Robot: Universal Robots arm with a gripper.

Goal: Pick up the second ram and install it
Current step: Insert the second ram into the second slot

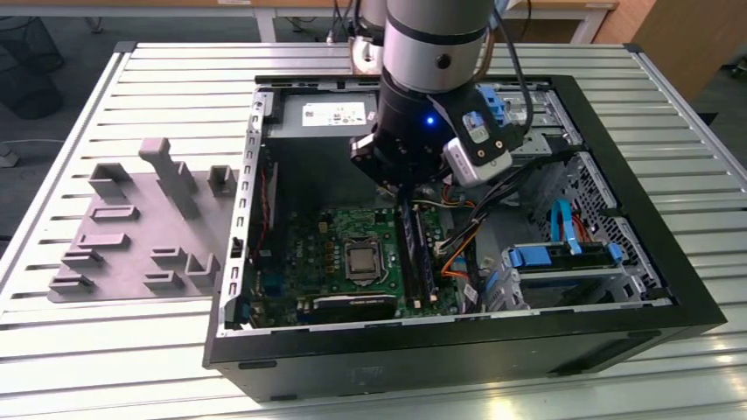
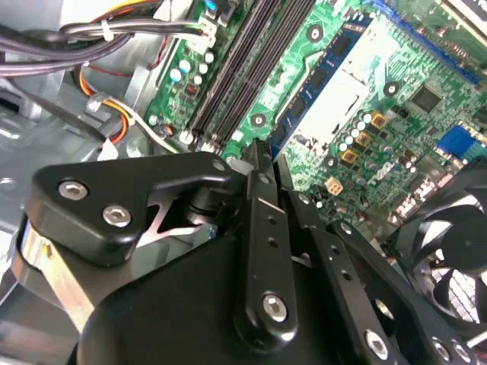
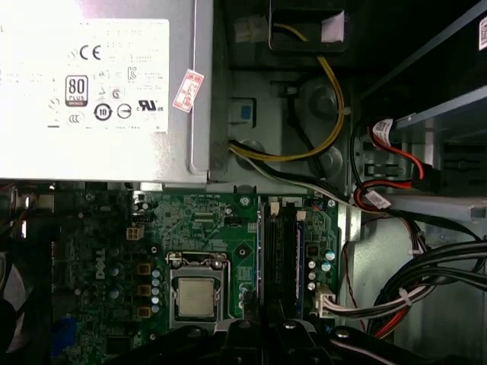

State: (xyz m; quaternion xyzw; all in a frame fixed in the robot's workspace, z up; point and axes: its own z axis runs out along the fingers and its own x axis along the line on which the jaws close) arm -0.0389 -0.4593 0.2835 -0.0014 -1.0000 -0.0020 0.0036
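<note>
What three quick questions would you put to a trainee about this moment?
1. True or false: the gripper hangs outside the computer case.
2. Fill in: in the exterior view, the silver chip lies on the view's ___ of the memory slots.
3. Which is the gripper nearest to? A the memory slots, B the silver chip, C the fan.

Key: 1 false, it hangs inside the case, over the green board. 2 left. 3 A.
</note>
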